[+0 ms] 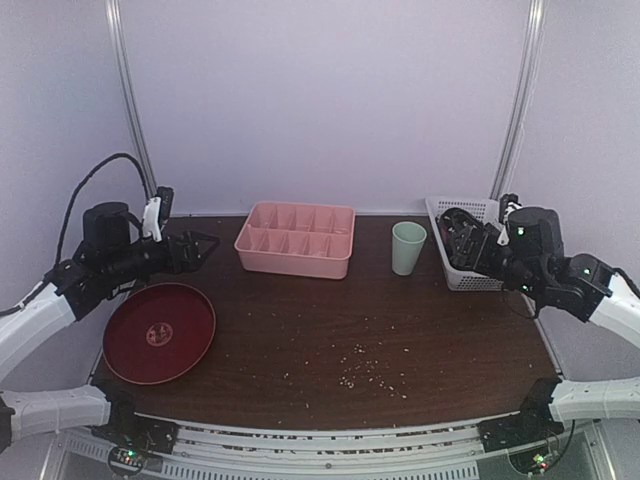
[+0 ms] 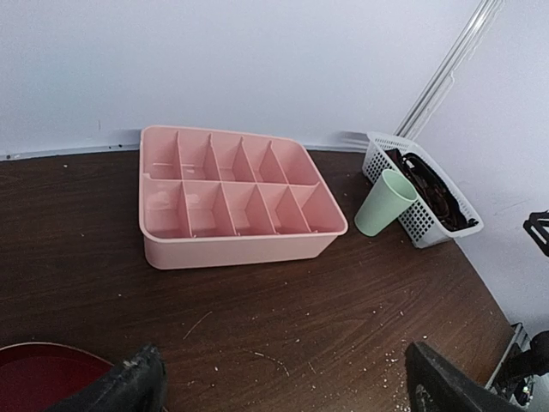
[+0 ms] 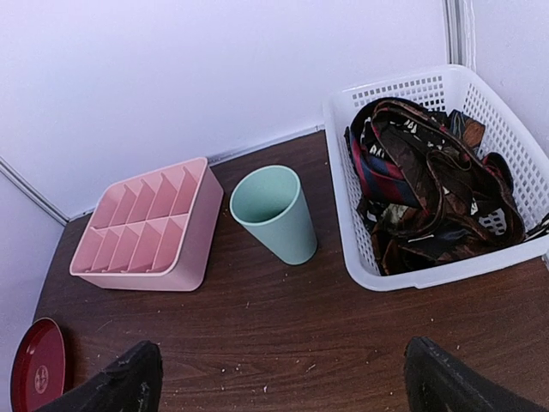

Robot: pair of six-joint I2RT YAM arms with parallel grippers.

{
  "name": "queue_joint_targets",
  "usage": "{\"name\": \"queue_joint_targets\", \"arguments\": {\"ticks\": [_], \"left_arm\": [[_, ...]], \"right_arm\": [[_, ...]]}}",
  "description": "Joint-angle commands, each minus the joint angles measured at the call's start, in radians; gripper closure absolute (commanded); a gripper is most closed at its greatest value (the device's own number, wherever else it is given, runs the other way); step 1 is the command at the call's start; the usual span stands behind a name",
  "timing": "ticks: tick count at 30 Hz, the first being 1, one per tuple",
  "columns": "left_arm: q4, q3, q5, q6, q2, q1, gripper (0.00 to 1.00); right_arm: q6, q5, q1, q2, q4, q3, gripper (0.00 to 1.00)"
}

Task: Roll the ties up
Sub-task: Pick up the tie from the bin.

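Several dark brown, maroon and patterned ties (image 3: 429, 189) lie tangled in a white perforated basket (image 3: 403, 275) at the table's back right; they also show in the left wrist view (image 2: 433, 184). My right gripper (image 3: 279, 390) is open and empty, hovering over the table in front of the basket (image 1: 462, 282). My left gripper (image 2: 283, 390) is open and empty, held above the table's left side near the red plate (image 1: 160, 332). In the top view the left gripper (image 1: 200, 248) points toward the pink tray and the right gripper (image 1: 458, 240) sits over the basket.
A pink divided tray (image 1: 296, 240) stands at the back middle, also in both wrist views (image 2: 232, 202) (image 3: 146, 232). A mint green cup (image 1: 408, 247) (image 3: 274, 215) stands upright between tray and basket. Pale crumbs (image 1: 360, 365) are scattered on the dark wood table.
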Motion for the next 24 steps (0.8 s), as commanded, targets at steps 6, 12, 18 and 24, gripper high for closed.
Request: {"name": "queue_joint_targets", "arguments": {"ticks": [6,12,18,24], "left_arm": [[-0.088,0.052,-0.025,0.078,-0.038,0.010,0.02],[-0.094,0.000,0.062,0.176,-0.084,0.010,0.04],[-0.090,-0.049,0.017,0.200,-0.120,0.010,0.04],[-0.091,-0.060,0.024,0.218,-0.122,0.011,0.04]], "right_arm": [[-0.106,0.186,-0.002,0.051,0.039,0.012,0.00],[-0.184,0.219,-0.101,0.183,0.027,0.082,0.00],[-0.227,0.109,-0.300,0.343,0.047,0.101,0.12],[-0.283,0.056,-0.410,0.504,0.122,0.135,0.45]]}}
